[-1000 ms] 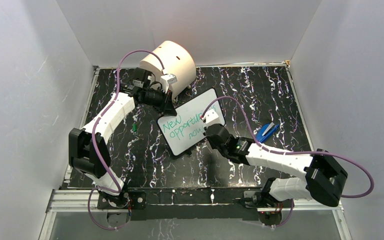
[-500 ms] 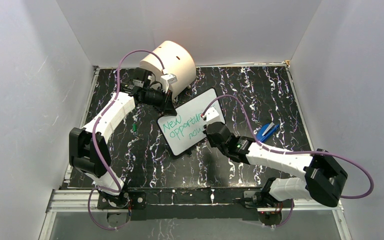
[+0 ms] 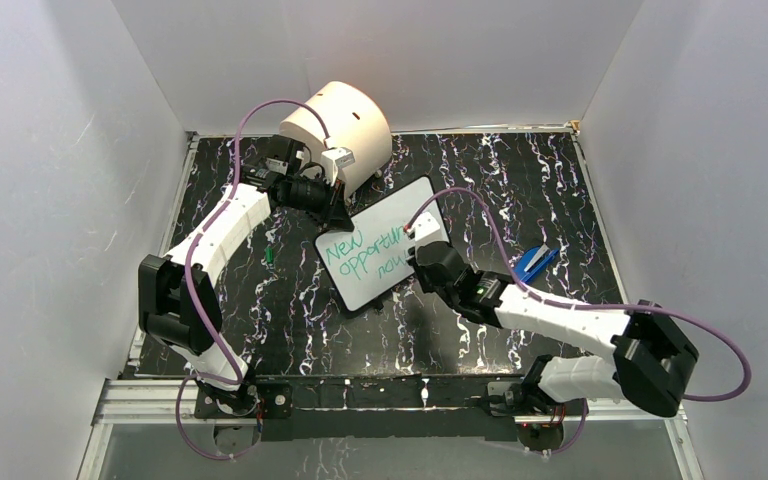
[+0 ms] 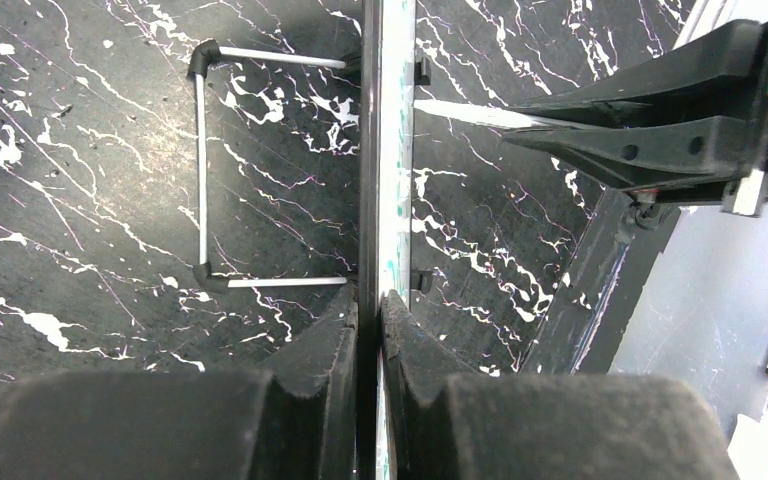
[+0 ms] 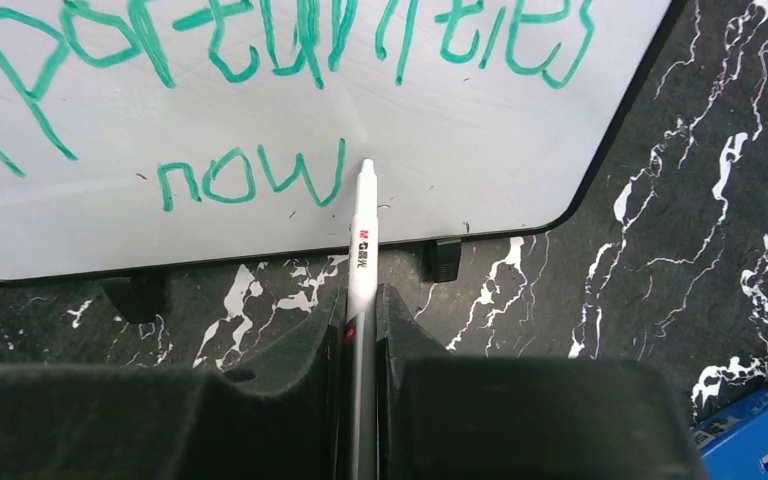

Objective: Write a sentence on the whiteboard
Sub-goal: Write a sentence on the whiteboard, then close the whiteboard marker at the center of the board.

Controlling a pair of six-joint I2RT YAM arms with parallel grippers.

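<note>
**Marker poised after "now"**

On the marbled surface (image 3: 460, 330), the whiteboard (image 3: 370, 285) is propped near the middle, and its far left edge is clamped by the left pincer (image 4: 369, 320). A marker (image 5: 363, 220) is clamped in the right pincer (image 5: 360, 310), with its tip just beside the last letter of the sentence (image 5: 260, 60). Over the last second the right arm has only been edged slightly and no letters were added. The writing is judged finished, or nearly so.
</note>
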